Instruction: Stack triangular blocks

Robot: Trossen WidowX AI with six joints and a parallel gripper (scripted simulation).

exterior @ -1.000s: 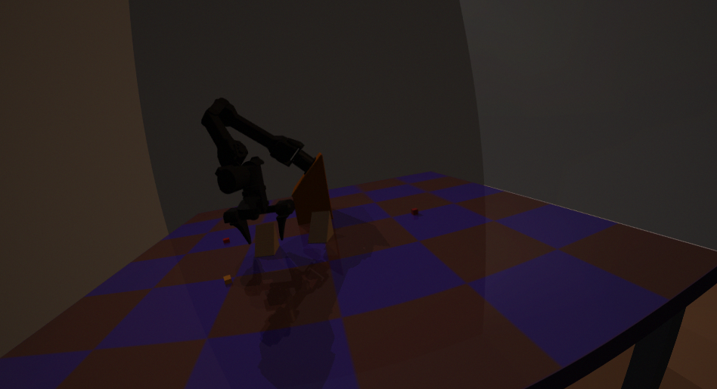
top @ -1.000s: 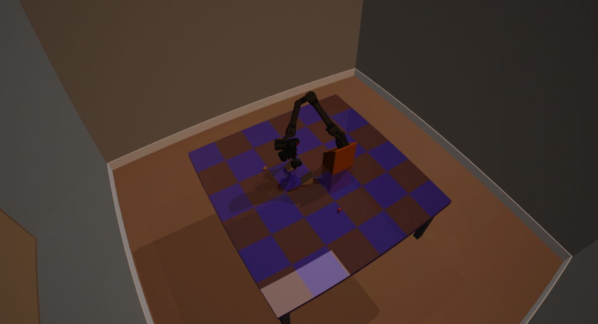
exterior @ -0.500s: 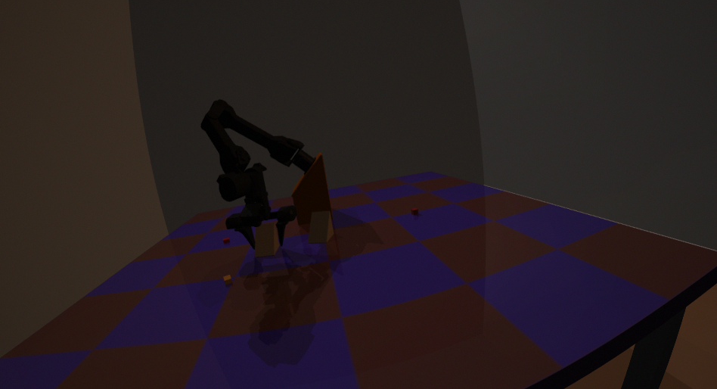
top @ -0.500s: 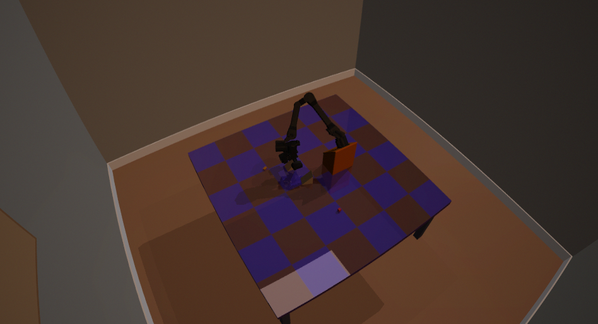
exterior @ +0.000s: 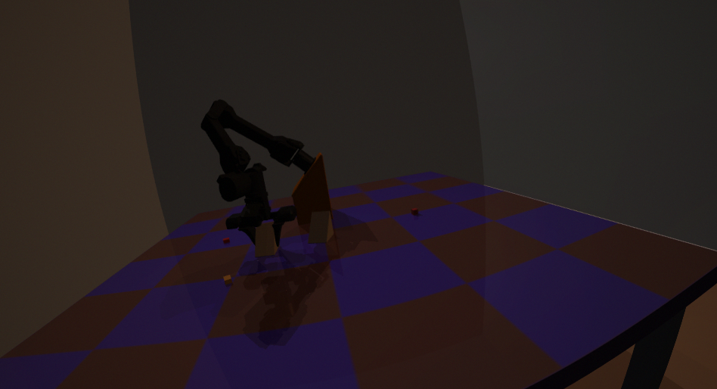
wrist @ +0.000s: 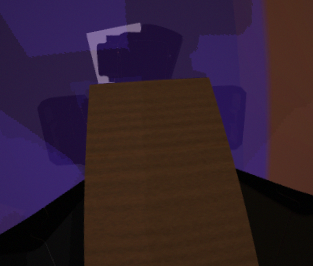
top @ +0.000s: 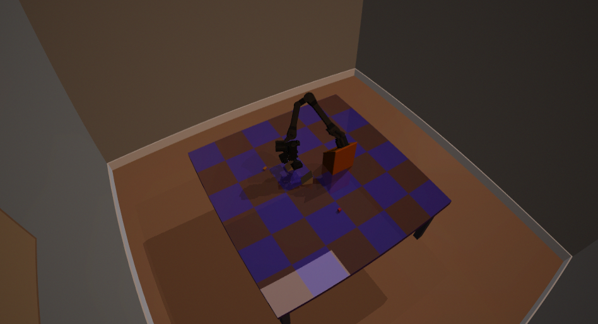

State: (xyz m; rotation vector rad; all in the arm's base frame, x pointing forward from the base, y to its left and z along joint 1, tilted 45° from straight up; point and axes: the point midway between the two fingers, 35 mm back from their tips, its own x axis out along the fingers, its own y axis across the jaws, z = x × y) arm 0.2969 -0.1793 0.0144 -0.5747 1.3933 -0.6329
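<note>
A tan triangular block (exterior: pixel 265 244) (wrist: pixel 156 162) stands on the checkered table (top: pixel 267 256) (exterior: pixel 551 266). My gripper (top: pixel 292 166) (exterior: pixel 264 229) is down over it and shut on it, one dark finger on each side. In the wrist view the block fills the middle and the fingers show as dark shapes at the lower left and lower right. The block's base is at or very near the table top; I cannot tell whether it touches. The second triangular block (top: pixel 308 178) (exterior: pixel 319 227) stands a short way to the right, apart from the gripper.
An upright orange panel (top: pixel 340 157) (exterior: pixel 311 188) stands just behind the second block, close to the arm. Small cubes lie scattered: a red one (top: pixel 339 210) (exterior: pixel 414 211), another red one (exterior: pixel 226 240), and an orange one (top: pixel 264 167) (exterior: pixel 228 278).
</note>
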